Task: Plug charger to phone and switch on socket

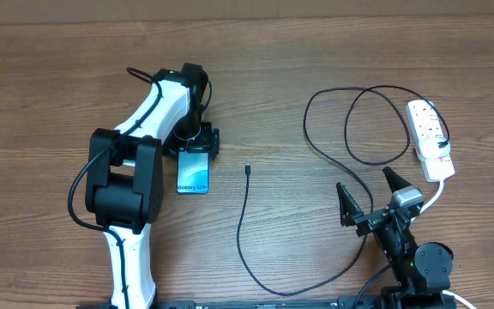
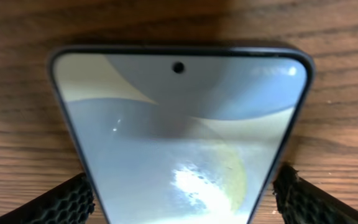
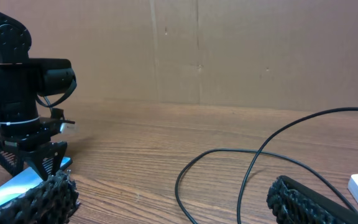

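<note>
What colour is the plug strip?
The strip is white with small red marks, best seen overhead.

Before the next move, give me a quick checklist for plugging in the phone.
1. phone lies flat, screen lit: ok.
2. left gripper has a finger at each phone edge: ok; actually clamping: cannot tell.
3. right gripper open and empty: ok.
4. charger tip in phone: not ok, lies apart.
5. charger seated in socket: looks ok.
6. socket switched on: cannot tell.
</note>
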Robot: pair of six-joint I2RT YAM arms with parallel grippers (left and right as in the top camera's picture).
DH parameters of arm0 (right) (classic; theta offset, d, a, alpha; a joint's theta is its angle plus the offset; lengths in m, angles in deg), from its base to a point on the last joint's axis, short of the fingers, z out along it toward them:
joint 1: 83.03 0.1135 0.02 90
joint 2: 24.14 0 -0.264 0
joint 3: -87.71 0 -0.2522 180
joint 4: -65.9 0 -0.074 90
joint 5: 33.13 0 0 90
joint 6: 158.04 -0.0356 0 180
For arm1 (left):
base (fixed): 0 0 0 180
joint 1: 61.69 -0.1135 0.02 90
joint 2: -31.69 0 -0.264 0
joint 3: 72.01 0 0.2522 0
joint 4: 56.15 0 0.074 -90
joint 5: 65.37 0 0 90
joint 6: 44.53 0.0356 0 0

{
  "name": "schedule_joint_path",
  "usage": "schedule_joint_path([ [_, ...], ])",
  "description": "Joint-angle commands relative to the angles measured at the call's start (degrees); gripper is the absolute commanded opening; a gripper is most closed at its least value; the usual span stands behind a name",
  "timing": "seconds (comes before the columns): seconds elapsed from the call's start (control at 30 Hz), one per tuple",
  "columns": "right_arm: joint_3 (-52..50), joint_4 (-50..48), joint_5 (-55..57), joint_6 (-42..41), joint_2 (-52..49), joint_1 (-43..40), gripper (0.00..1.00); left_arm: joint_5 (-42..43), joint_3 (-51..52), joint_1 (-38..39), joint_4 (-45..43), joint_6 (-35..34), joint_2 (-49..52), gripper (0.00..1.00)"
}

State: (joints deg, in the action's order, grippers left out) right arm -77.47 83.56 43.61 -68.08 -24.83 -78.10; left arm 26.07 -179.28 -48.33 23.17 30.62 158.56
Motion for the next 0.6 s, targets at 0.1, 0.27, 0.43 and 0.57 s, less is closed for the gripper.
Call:
schedule_joint_path([
  [0.1, -0.6, -0.3, 0.1, -0.2, 0.3, 0.2, 1.0, -1.8, 7.4, 0.7, -2.2, -1.0, 5.0, 0.88],
  [0.27, -0.6, -0.3, 0.1, -0.2, 0.3, 0.2, 1.0, -1.9, 9.8, 0.7, -3.9, -1.0, 5.0, 0.88],
  [0.43, -0.6, -0.3, 0.1, -0.2, 0.3, 0.2, 1.0, -1.9, 11.4, 0.7, -4.8, -1.0, 5.0, 0.87],
  [0.57, -0.6, -0.3, 0.1, -0.2, 0.3, 0.2, 1.0, -0.7, 11.4, 0.7, -4.0, -1.0, 5.0, 0.83],
])
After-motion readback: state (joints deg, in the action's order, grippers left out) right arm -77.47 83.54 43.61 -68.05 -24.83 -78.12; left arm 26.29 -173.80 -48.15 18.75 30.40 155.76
